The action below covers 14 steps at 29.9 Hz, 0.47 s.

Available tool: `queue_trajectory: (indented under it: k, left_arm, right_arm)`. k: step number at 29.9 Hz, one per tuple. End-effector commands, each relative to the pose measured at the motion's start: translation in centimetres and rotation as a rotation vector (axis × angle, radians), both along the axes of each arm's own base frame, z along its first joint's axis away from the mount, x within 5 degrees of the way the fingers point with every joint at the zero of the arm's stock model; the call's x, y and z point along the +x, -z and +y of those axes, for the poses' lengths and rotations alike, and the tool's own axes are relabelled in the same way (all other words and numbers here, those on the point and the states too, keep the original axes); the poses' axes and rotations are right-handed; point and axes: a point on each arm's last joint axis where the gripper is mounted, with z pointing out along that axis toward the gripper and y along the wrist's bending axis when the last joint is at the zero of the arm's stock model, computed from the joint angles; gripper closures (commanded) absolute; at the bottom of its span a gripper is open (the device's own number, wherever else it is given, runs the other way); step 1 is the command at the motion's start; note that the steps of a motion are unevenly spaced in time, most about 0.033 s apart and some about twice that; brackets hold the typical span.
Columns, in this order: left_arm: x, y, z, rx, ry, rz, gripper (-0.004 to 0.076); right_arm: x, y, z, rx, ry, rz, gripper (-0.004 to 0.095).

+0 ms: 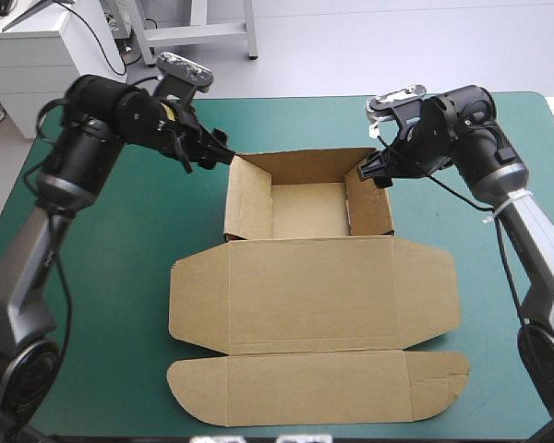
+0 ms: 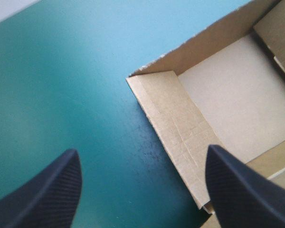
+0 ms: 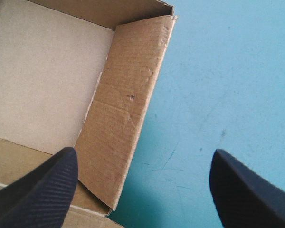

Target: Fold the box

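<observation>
The brown box stands as an open tray at the table's middle, walls raised, its lid lying flat toward the near edge with a rounded tuck flap at the front. My left gripper hovers open over the tray's far left corner; its black fingers straddle the left wall. My right gripper is open above the tray's far right corner, and the right wall lies between its fingers. Neither holds the board.
The teal-green cover lies bare on both sides of the box. A white cabinet and a metal frame stand beyond the table's far edge.
</observation>
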Motion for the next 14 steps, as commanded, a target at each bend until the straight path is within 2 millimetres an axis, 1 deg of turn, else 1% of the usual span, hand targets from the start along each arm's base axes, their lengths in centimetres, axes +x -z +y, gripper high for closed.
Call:
queue_trajectory:
  k: [1, 4, 5, 7, 10, 12, 14]
  left_arm:
    - [-5.3, -5.4, 2.5, -0.027, 0.019, -0.142, 0.0356]
    - [-8.2, -7.6, 3.9, -0.046, 0.033, -0.224, 0.0540]
    - [-9.1, -8.2, 4.3, -0.054, 0.032, -0.243, 0.0608]
    - [-10.5, -8.8, 4.9, -0.060, 0.036, -0.270, 0.0720]
    - [-12.4, -9.1, 5.9, -0.056, 0.044, -0.295, 0.0731]
    - [-13.5, -8.7, 6.4, -0.041, 0.053, -0.292, 0.0731]
    - [-14.4, -7.7, 6.8, -0.016, 0.056, -0.271, 0.0731]
  right_arm:
    - [-1.1, -2.7, -0.8, 0.013, 0.000, -0.101, 0.0195]
    - [-0.9, -2.5, -0.6, 0.019, -0.002, -0.098, 0.0195]
    - [-0.8, -2.4, -0.6, 0.018, -0.003, -0.095, 0.0195]
    - [-0.5, -2.1, -0.5, 0.016, -0.003, -0.090, 0.0195]
    - [0.0, -1.4, -0.3, 0.015, -0.004, -0.069, 0.0195]
    - [0.3, -0.8, 0.0, 0.023, -0.012, -0.044, 0.0195]
    - [0.6, -0.4, 0.1, 0.024, -0.013, -0.031, 0.0195]
